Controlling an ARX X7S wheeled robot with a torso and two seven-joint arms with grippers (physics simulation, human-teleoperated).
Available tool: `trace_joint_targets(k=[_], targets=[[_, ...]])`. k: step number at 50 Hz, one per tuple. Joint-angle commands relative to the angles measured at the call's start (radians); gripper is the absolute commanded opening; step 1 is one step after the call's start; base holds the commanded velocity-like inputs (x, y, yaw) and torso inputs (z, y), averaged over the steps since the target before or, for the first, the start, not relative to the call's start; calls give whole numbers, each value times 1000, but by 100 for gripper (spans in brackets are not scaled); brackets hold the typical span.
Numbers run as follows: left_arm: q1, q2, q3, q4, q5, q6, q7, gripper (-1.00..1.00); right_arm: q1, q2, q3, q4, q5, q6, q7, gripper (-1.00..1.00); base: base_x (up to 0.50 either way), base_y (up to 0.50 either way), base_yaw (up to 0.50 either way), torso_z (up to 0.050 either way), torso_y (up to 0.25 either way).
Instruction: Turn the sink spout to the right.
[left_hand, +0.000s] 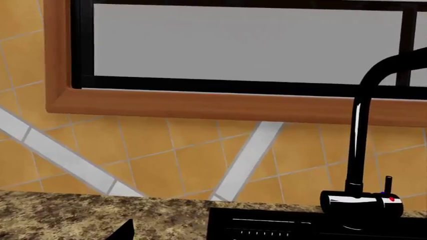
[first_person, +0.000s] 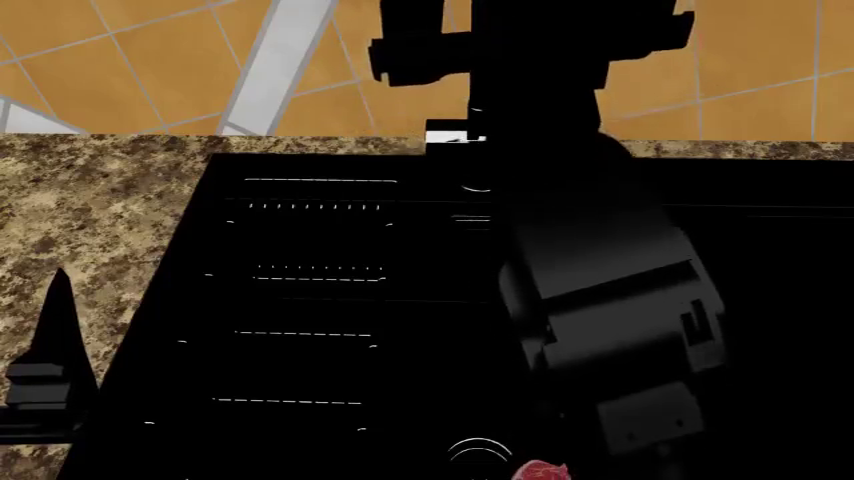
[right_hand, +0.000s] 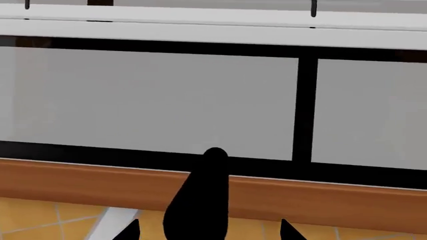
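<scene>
The sink spout (left_hand: 359, 130) is a thin black pipe rising from a glossy base (left_hand: 360, 201) at the back edge of the black sink (left_hand: 280, 226). Beside it stands a short lever with a red dot (left_hand: 389, 186). In the right wrist view the spout (right_hand: 200, 195) stands between the two spread fingertips of my right gripper (right_hand: 208, 232), which is open around it without closing. My left gripper (left_hand: 213, 236) hovers low over the counter and sink edge, open and empty, with one fingertip (left_hand: 124, 231) showing. From the head, my right arm (first_person: 601, 300) hides the spout.
A speckled granite counter (first_person: 94, 210) surrounds the sink (first_person: 307, 300). Behind it rise an orange tiled wall (left_hand: 187, 155) and a wood-framed window (left_hand: 220, 107). The left gripper finger (first_person: 56, 330) sits at the sink's left rim. A small red object (first_person: 541, 470) shows at the near edge.
</scene>
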Motion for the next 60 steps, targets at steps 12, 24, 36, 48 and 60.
trace_joint_targets(k=[12, 24, 36, 48, 60], targets=[[-1, -5, 4, -1, -4, 4, -5, 100, 83, -7, -12, 189, -11, -107, -24, 100, 0, 0, 0, 0, 0], [0, -8, 6, -2, -5, 7, -7, 100, 71, 22, -6, 132, -2, -76, 4, 100, 0, 0, 0, 0, 0], [-2, -10, 9, -4, -10, 9, -7, 100, 64, 36, -9, 109, 4, -55, 17, 100, 0, 0, 0, 0, 0], [-2, -12, 9, -4, -13, 12, -10, 100, 48, 57, -5, 61, 12, -31, 39, 100, 0, 0, 0, 0, 0], [-2, -14, 12, -9, -15, 15, -11, 100, 42, 76, 0, 29, 15, -19, 56, 100, 0, 0, -1, 0, 1]])
